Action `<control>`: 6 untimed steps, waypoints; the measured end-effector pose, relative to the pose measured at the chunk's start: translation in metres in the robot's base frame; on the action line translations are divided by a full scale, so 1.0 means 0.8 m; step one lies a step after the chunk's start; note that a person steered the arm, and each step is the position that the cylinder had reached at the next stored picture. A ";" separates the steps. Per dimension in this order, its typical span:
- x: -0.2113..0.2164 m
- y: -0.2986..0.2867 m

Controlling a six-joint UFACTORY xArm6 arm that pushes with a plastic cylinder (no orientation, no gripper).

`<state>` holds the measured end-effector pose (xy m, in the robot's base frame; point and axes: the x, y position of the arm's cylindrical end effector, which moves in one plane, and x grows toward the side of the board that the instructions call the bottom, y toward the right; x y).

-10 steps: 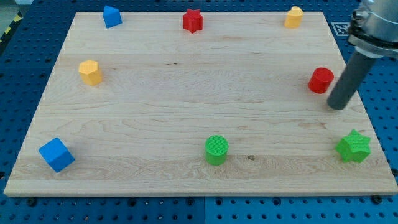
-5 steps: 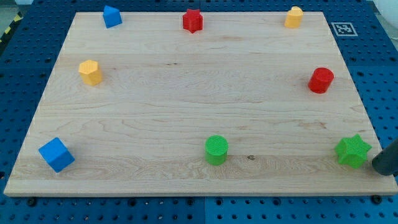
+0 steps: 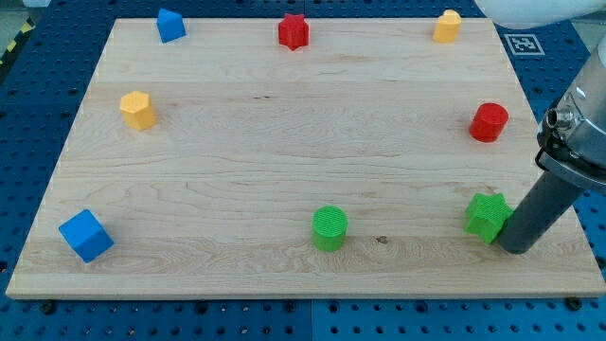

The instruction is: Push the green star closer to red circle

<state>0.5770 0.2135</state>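
Observation:
The green star (image 3: 487,215) lies near the view's bottom right of the wooden board (image 3: 284,161). The red circle (image 3: 490,122) stands above it, near the board's right edge, a clear gap apart. My tip (image 3: 517,248) rests on the board just right of and slightly below the green star, touching its right side. The dark rod rises from the tip toward the view's upper right.
A green circle (image 3: 329,227) sits at bottom centre, a blue cube (image 3: 85,235) at bottom left. A yellow hexagon (image 3: 137,110) is at the left. Along the top are a blue block (image 3: 170,25), a red star (image 3: 294,31) and a yellow block (image 3: 447,26).
My tip swung from beside the red circle down past the board's right edge, then came in leftward. The green star has slid left and slightly up.

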 end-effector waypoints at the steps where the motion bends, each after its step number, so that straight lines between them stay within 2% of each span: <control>1: -0.004 -0.022; 2: -0.007 -0.057; 3: -0.007 -0.058; 6: -0.084 -0.057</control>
